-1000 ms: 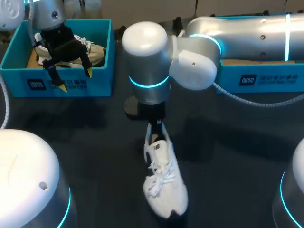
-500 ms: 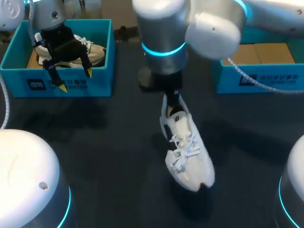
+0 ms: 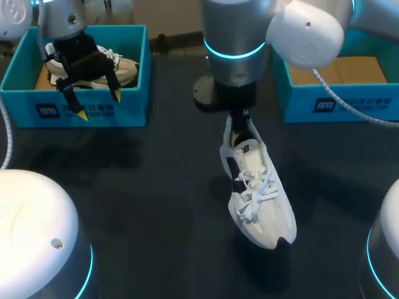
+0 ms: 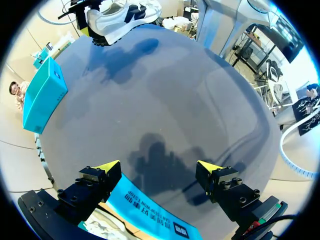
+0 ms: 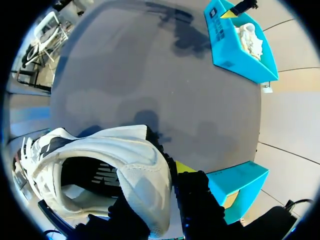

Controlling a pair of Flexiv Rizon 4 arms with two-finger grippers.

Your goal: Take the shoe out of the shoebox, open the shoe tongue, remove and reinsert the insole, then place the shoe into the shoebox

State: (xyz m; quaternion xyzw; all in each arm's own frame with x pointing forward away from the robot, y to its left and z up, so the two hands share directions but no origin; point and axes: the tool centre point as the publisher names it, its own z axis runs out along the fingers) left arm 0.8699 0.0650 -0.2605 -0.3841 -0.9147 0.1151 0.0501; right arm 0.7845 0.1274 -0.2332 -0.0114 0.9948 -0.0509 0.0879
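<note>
My right gripper is shut on the heel collar of a white sneaker with black side marks. It holds the sneaker over the dark table's middle, toe pointing toward the front edge. In the right wrist view the heel sits between the fingers of my right gripper; one finger is hidden inside the shoe. The right teal shoebox stands just behind and right of the sneaker. My left gripper hangs open over the front wall of the left teal shoebox. Nothing is between the fingers of my left gripper.
A second pale shoe lies in the left shoebox, also seen in the right wrist view as the pale shoe. The right shoebox shows a brown cardboard floor. Dark tabletop lies between the boxes and the front edge.
My right arm has carried the sneaker to the right and a little toward the back, closer to the right shoebox. The left arm has not moved.
</note>
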